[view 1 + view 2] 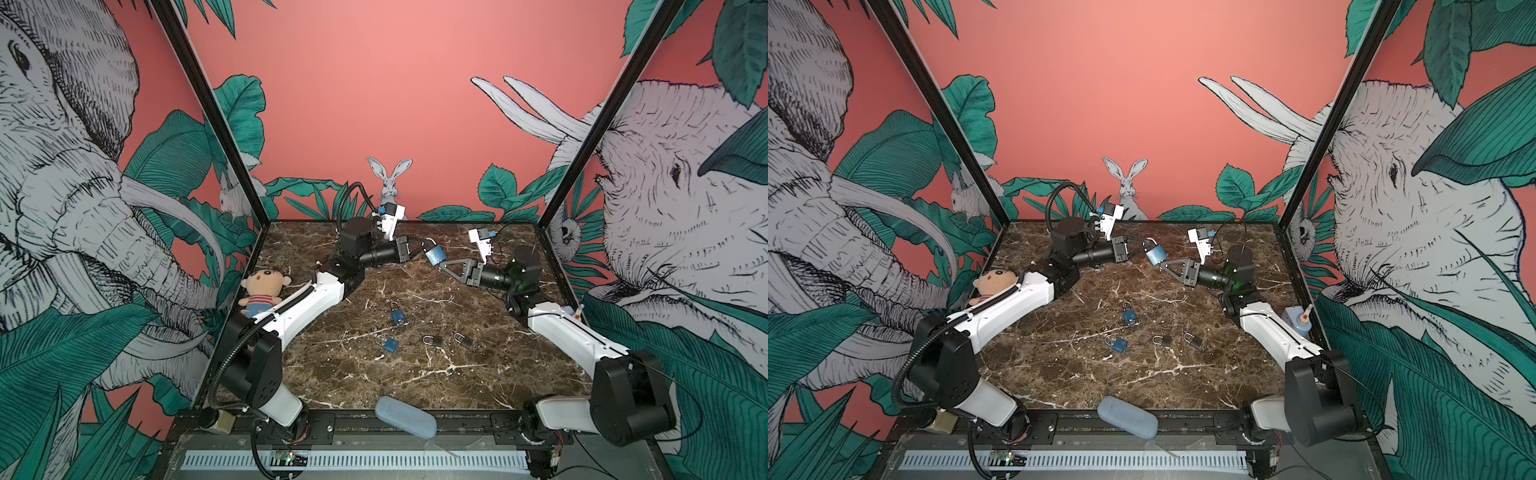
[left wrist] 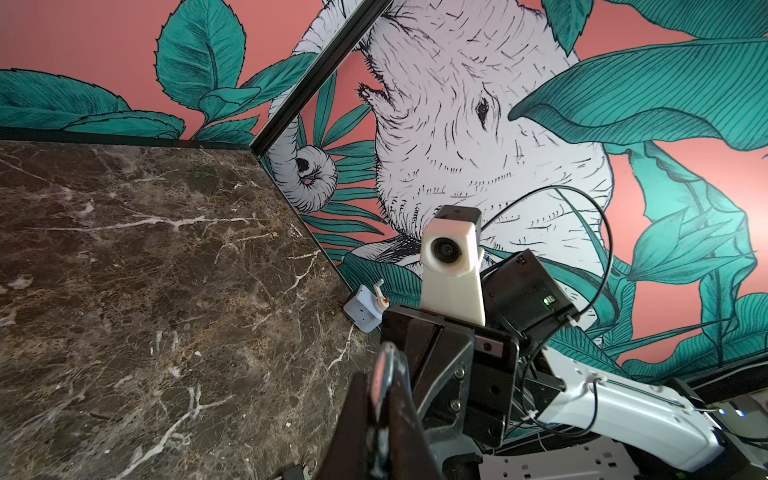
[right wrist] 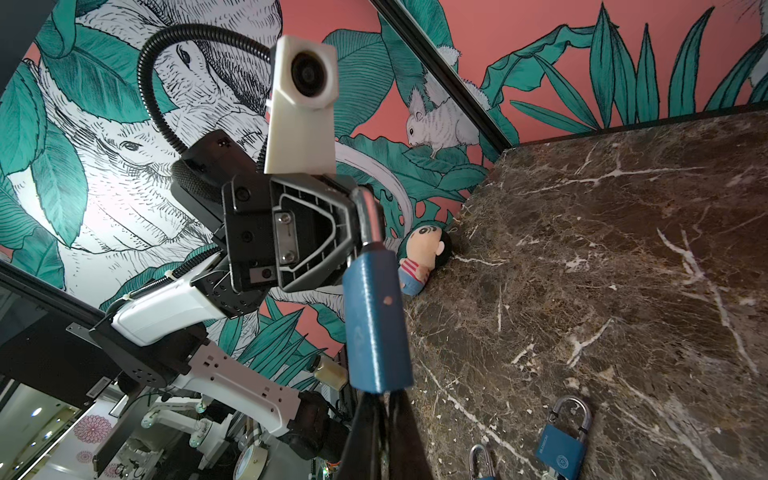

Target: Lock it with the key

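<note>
The dark brown, white-veined marble surface [image 1: 332, 374] carries two small blue padlocks [image 1: 398, 316] [image 1: 390, 345], two dark grey padlocks [image 1: 433, 341] [image 1: 464, 341] beside them, and a plush doll [image 1: 262, 291] at its left edge.

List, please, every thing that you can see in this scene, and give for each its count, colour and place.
held blue metal padlock: one, blue with a silver shackle, in the air between both claws
blue padlocks: two, blue, lying mid-table
dark grey padlocks: two, dark grey, on the table to the right of the blue ones
plush doll: one, tan with a red-striped shirt, left table edge
oval fabric case: one, grey-blue, front edge
plastic bottle: one, pale blue, right edge
marble table: one, brown with white veins
left claw: one, black, shut on the shackle
right claw: one, black, shut at the held padlock's base
</note>
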